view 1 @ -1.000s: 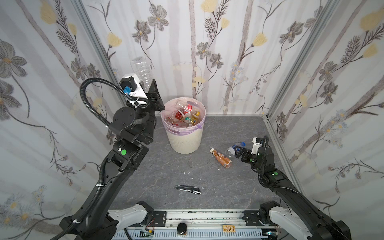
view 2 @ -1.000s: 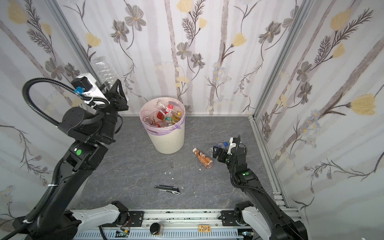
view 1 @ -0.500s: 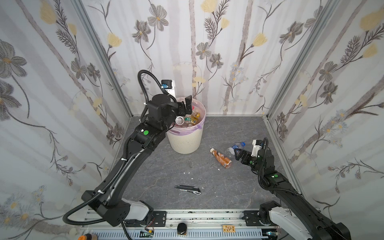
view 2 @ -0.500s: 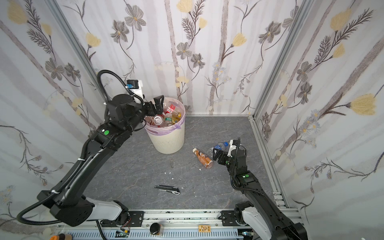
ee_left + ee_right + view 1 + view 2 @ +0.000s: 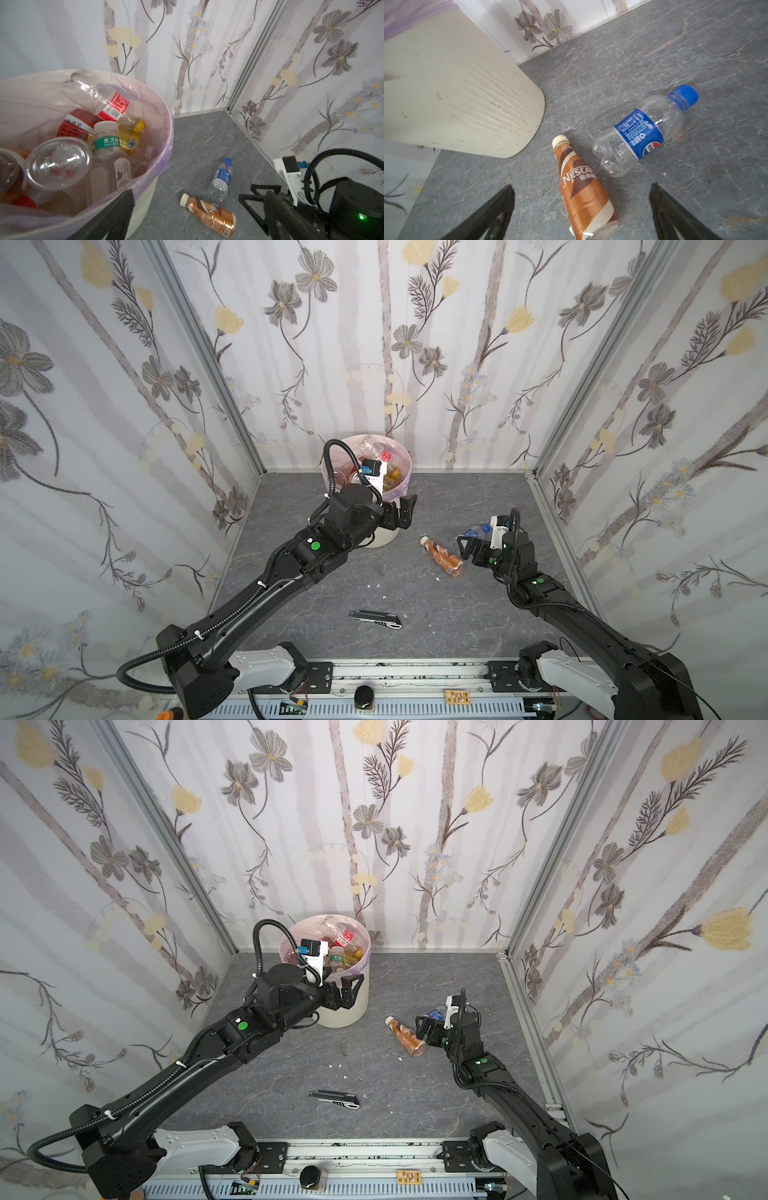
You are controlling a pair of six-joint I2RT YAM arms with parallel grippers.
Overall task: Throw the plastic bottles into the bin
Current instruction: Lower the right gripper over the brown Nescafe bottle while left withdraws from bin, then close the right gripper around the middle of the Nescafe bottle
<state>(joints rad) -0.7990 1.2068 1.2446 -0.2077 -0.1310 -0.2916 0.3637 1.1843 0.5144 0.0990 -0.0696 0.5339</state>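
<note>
Lying, seemingly untouched, before right hand (image 5: pixel 581 186): brown bottle (image 5: pixel 577 172)

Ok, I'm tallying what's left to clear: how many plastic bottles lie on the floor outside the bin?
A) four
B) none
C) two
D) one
C: only the brown Nescafé bottle and the clear blue-label bottle lie outside the bin, side by side near its base.

We see glossy clear plastic on the blue-labelled bottle (image 5: pixel 639 133), matt scuffed ribbed plastic on the bin (image 5: pixel 456 93)
</note>
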